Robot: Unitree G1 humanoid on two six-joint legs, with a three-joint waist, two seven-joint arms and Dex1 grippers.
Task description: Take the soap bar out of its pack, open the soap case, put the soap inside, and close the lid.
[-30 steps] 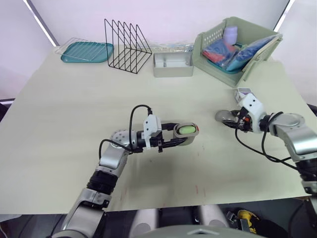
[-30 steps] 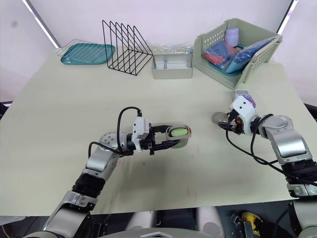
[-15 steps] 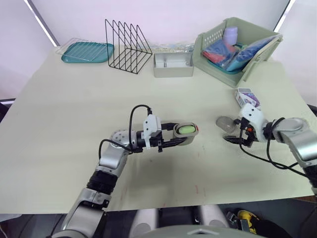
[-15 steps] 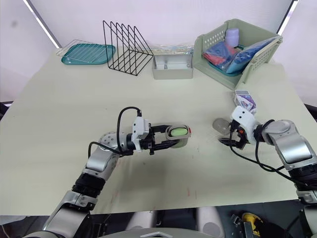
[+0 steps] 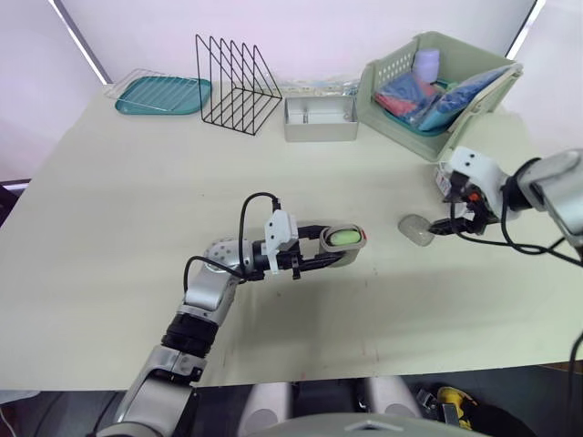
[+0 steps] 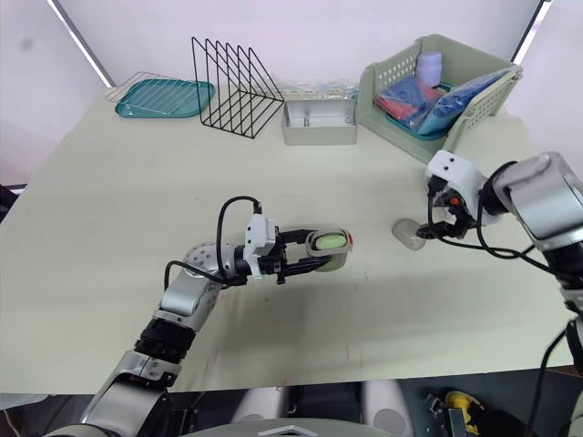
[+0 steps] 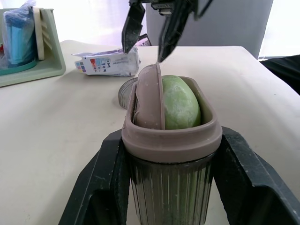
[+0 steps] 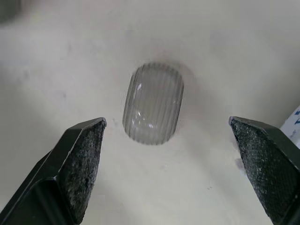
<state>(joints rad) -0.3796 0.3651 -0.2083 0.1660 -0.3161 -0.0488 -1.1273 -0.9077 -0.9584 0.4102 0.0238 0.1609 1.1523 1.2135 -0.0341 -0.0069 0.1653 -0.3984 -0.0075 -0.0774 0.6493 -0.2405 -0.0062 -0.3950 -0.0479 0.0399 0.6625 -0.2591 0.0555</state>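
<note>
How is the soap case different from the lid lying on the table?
The soap case sits clamped in the left jaws; the lid lies loose on the table below the open right jaws. The case holds a green soap bar; the lid holds nothing. The case has a brownish rim; the lid is plain clear. Both are ribbed, see-through and oval.

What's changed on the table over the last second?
The right pincer has lifted up off the clear lid, leaving it flat on the table, and hangs open above it. The left pincer stays clamped on the soap case, green soap inside.
</note>
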